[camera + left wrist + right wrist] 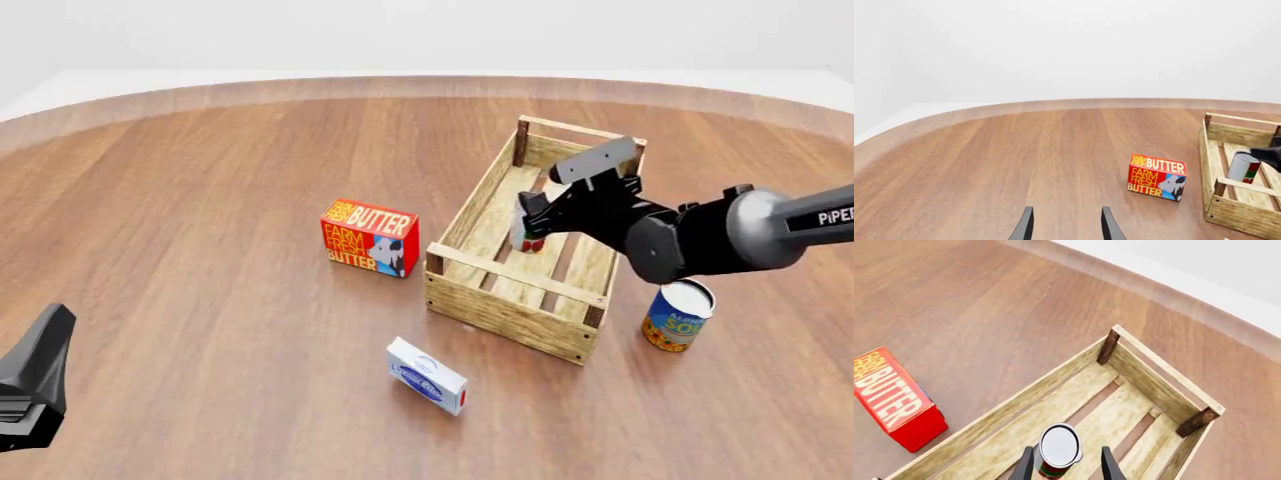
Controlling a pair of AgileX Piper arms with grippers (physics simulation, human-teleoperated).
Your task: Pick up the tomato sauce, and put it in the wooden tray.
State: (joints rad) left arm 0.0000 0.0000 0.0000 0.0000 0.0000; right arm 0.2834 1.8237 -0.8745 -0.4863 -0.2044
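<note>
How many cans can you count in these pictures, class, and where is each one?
2. The tomato sauce sits upright inside the wooden tray, between the right gripper's fingers. A blue-and-yellow can stands on the table just right of the tray. None seems hidden.

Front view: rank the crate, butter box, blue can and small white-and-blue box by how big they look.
1. Wooden crate, by far
2. Butter box
3. Blue can and small white-and-blue box: too alike to rank.

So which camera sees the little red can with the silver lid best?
The left wrist view: the small red-labelled tomato sauce can shows its side, standing inside the light wooden slatted tray. The right wrist view shows mostly its lid between the fingers. The front view mostly hides it behind the right gripper.
</note>
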